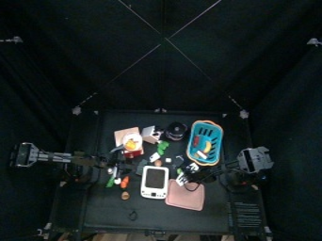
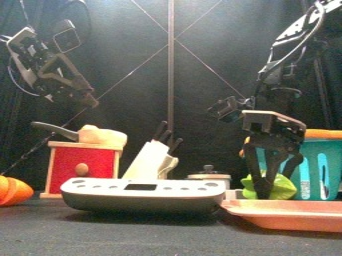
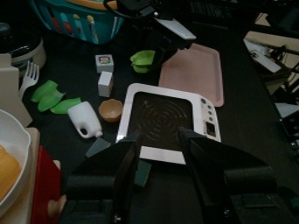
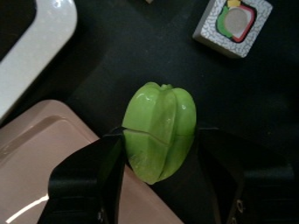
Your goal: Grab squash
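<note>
The squash (image 4: 160, 131) is a ribbed green fruit lying on the black table beside the corner of the pink tray (image 4: 47, 166). My right gripper (image 4: 162, 134) is lowered over it, open, with one jaw close to each side of it. In the front view the right gripper (image 2: 263, 180) hangs straight down over the squash (image 2: 249, 184), behind the tray. The squash also shows in the left wrist view (image 3: 142, 59). My left gripper (image 3: 160, 144) is open and empty, high over the table, left of the white toy stove.
The white toy stove lies mid-table and the pink tray (image 1: 189, 196) to its right. A teal basket (image 1: 204, 141) stands behind the right gripper. A red wooden box (image 2: 83, 165), a knife block (image 2: 150, 160) and small green toy foods (image 3: 49, 94) crowd the left.
</note>
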Controlling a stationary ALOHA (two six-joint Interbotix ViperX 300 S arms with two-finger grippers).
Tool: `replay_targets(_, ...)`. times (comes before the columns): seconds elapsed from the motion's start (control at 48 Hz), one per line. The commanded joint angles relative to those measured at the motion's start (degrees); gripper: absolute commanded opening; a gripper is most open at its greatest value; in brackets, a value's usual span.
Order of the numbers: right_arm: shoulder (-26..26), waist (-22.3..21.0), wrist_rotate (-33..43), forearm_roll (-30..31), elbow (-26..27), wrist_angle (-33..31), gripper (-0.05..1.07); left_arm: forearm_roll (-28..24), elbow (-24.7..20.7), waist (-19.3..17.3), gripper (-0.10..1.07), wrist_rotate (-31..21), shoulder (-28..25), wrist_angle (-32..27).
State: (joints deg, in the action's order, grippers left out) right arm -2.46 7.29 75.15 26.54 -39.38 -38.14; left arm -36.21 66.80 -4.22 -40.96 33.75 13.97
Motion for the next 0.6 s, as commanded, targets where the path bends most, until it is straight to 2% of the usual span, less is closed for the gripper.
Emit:
replay_targets(0.0,3.25,-0.09,0.0,0.0,2.2,-1.58,0.75,0.35,-0.7,0.09,0.78,-0.09,-0.09,0.35)
replay_targets(0.583,4.66,0.18,0.79,-1.05,4.22,-0.62,0.75,0.53,-0.35,0.0,0.78,-0.09,-0.09,0.35)
